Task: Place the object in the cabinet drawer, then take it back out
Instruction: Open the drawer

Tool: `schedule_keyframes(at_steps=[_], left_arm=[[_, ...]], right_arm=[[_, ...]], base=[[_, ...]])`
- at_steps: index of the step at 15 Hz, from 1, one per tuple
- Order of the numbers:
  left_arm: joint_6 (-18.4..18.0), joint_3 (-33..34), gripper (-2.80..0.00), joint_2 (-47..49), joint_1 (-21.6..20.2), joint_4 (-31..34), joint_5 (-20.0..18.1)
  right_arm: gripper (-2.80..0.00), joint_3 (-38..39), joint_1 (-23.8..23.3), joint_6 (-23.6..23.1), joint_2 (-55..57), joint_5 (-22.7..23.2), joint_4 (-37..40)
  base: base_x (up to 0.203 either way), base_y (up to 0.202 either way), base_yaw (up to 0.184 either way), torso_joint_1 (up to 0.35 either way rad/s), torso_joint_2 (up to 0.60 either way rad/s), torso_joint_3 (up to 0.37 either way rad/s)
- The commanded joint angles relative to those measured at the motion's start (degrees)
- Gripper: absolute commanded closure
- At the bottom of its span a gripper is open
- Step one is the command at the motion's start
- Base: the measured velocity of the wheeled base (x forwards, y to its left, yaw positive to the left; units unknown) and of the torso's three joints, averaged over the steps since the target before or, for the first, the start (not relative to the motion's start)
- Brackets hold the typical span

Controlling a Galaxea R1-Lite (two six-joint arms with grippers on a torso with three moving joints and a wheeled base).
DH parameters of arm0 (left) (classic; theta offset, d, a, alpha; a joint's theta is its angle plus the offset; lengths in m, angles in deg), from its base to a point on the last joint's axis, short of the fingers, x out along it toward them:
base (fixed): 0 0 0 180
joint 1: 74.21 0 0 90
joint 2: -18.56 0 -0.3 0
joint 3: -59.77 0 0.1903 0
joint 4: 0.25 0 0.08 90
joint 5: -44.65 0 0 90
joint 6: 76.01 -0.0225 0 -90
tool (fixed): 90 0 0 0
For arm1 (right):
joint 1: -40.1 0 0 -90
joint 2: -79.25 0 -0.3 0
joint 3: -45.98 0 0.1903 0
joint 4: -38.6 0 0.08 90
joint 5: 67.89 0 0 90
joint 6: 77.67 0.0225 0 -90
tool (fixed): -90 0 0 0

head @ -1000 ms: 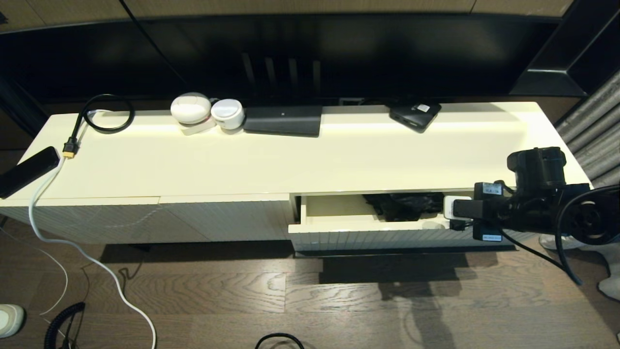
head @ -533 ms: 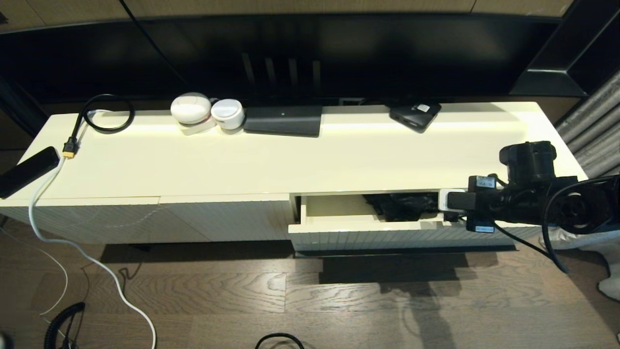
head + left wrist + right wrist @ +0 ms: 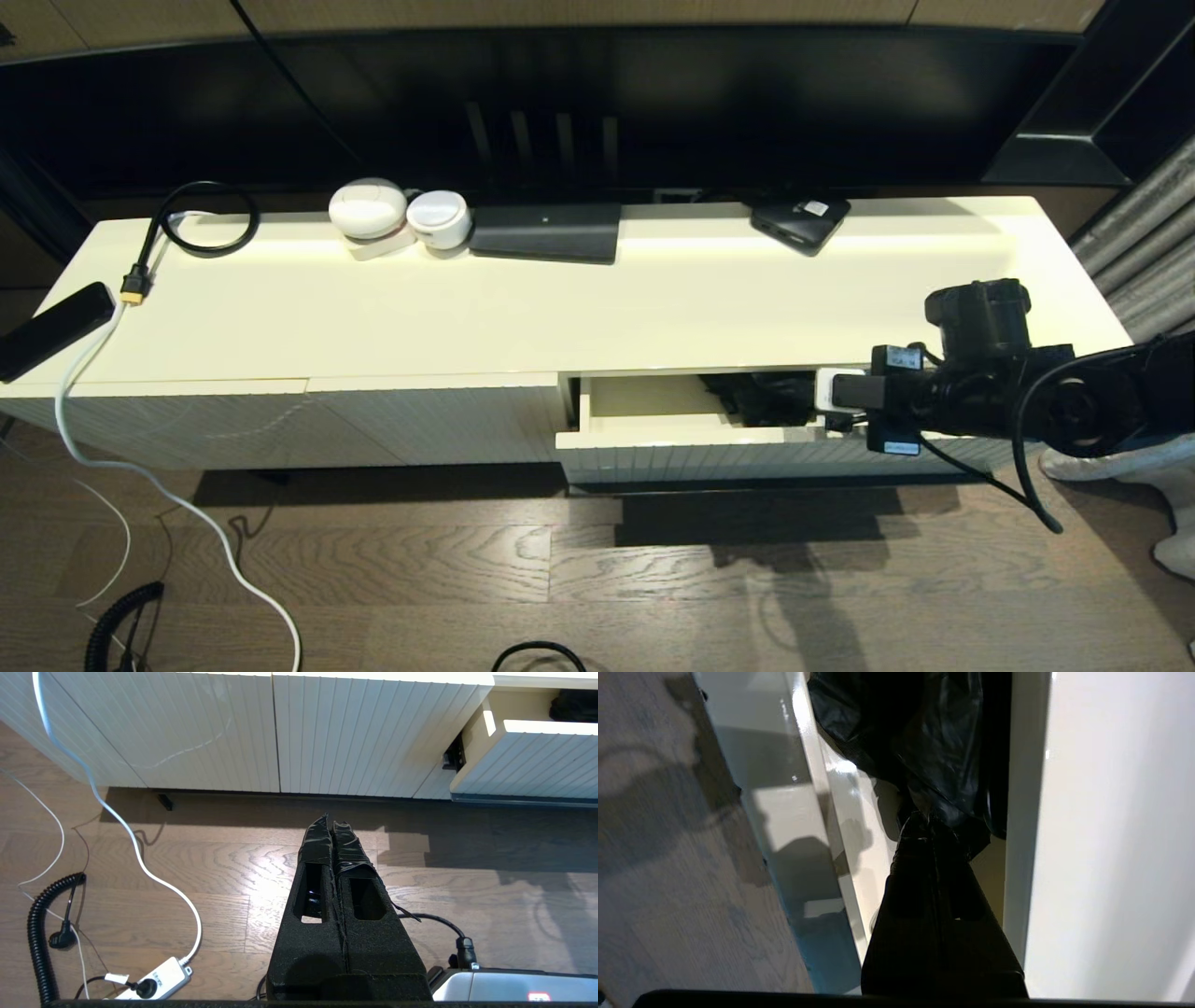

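Note:
The cabinet drawer [image 3: 653, 450] stands pulled out at the right of the cream cabinet, its ribbed front toward me. A crumpled black object [image 3: 761, 392] that looks like a plastic bag lies in its right half. My right gripper [image 3: 808, 413] reaches in from the right, low over the drawer. In the right wrist view the right gripper [image 3: 927, 819] is shut, and the black object [image 3: 924, 742] bunches together right at its tips, between the drawer's front rim [image 3: 817, 779] and the cabinet top. My left gripper [image 3: 331, 820] hangs shut and empty over the wooden floor, left of the drawer [image 3: 537, 760].
On the cabinet top [image 3: 653, 299] stand two white round devices [image 3: 397, 217], a flat black box [image 3: 546, 231] and a small black device [image 3: 800, 220]. A black cable loop [image 3: 207, 219] and a dark remote [image 3: 51, 329] lie at its left end. A white cable and power strip [image 3: 154, 977] lie on the floor.
My right arm has moved left along the open drawer, its shut gripper going further over the black object. The drawer and the left arm have not moved.

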Motion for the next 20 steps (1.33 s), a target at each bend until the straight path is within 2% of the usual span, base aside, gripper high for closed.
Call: schedule_keyframes(at_steps=[1, 6, 20], left_arm=[[0.0, 0.0, 0.00, 0.0, -0.1, 0.0, 0.0], [0.0, 0.0, 0.00, 0.0, -0.1, 0.0, 0.0], [0.0, 0.0, 0.00, 0.0, 0.0, 0.0, 0.0]], right_arm=[[0.00, 0.8, 0.6, -0.5, -0.6, -0.8, 0.1], [0.00, 2.0, 0.5, -1.0, -2.2, -1.0, 1.0], [0.00, 8.9, 0.4, -2.5, -6.9, -1.3, 10.8]], base=[[0.000, 0.000, 0.000, 0.000, 0.00, 0.000], [0.000, 0.000, 0.000, 0.000, 0.00, 0.000], [0.000, 0.000, 0.000, 0.000, 0.00, 0.000]])
